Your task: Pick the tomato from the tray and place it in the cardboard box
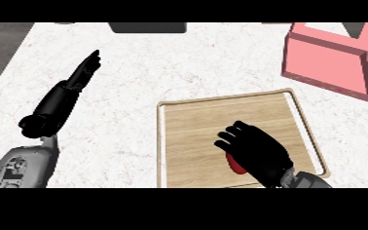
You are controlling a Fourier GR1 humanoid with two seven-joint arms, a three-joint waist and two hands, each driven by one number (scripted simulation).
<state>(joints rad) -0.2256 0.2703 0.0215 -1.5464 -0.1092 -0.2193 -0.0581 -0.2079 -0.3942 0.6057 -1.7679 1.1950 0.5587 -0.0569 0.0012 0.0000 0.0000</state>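
Observation:
A wooden tray (194, 126) with a pale rim lies on the counter at the lower middle. My right hand (255, 148) is over the tray's near part, its fingers open and pointing forward over a red tomato (234, 164), part of which shows under the palm. A pink box (327, 63), open on top, stands at the upper right, beyond the tray's far right corner. My left hand (81, 75) is at the left, fingers straight and pointing away, apart from everything.
The counter (179, 63) is white speckled stone. A dark grey object (147, 27) sits at the far edge in the middle. The counter's left edge runs near the upper left corner.

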